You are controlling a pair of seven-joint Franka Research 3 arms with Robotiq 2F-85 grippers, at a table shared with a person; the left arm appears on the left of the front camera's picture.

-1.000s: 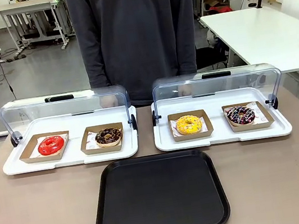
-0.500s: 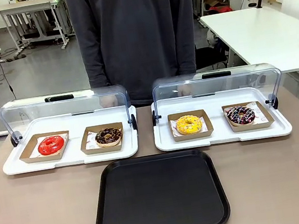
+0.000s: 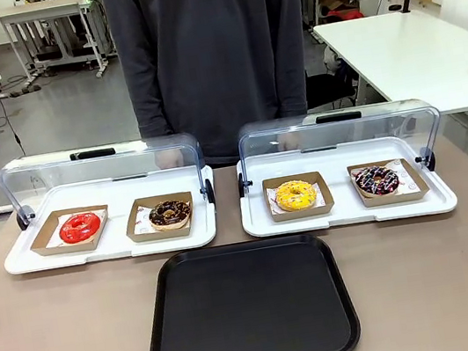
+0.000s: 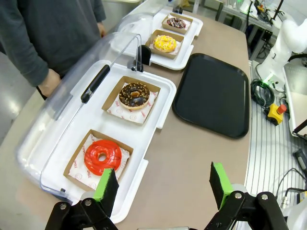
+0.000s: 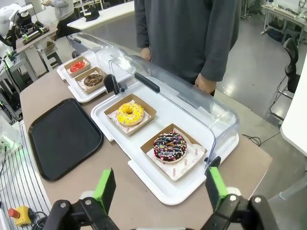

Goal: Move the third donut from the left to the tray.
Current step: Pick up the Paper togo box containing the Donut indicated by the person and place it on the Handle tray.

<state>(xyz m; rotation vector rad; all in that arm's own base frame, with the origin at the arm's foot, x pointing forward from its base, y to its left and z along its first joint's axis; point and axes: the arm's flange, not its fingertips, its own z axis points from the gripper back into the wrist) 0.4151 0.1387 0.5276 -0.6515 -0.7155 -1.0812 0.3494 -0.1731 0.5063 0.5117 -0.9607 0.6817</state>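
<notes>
**The yellow donut (image 3: 295, 193) is found in the right-hand case, with both grippers spread wide**

The yellow donut is seated on white paper in a shallow brown cardboard square. It is placed in the left half of the right white tray (image 3: 347, 214), whose clear lid (image 3: 338, 129) is tipped up and back toward the person (image 3: 210, 54) at the far side of the table (image 3: 56, 346). A chocolate donut with coloured sprinkles (image 3: 377, 179) is set beside it in the same tray, each in its own cardboard square and apart from the other.

A second white tray (image 3: 112, 247) is laid out to the left, its lid (image 3: 99, 166) likewise raised. A red donut (image 3: 79, 227) and a chocolate donut (image 3: 169, 212) are held in it.

The black tray (image 3: 250, 306) is laid flat on the near side of the table, just in front of the gap between the two white trays and near their front edges.

The left gripper (image 4: 163, 182) is seen above the table edge beside the red donut, its jaws wide apart and nothing gripped. The right gripper (image 5: 160, 186) is held high, clear of the right white tray, jaws likewise spread with nothing between them.
</notes>
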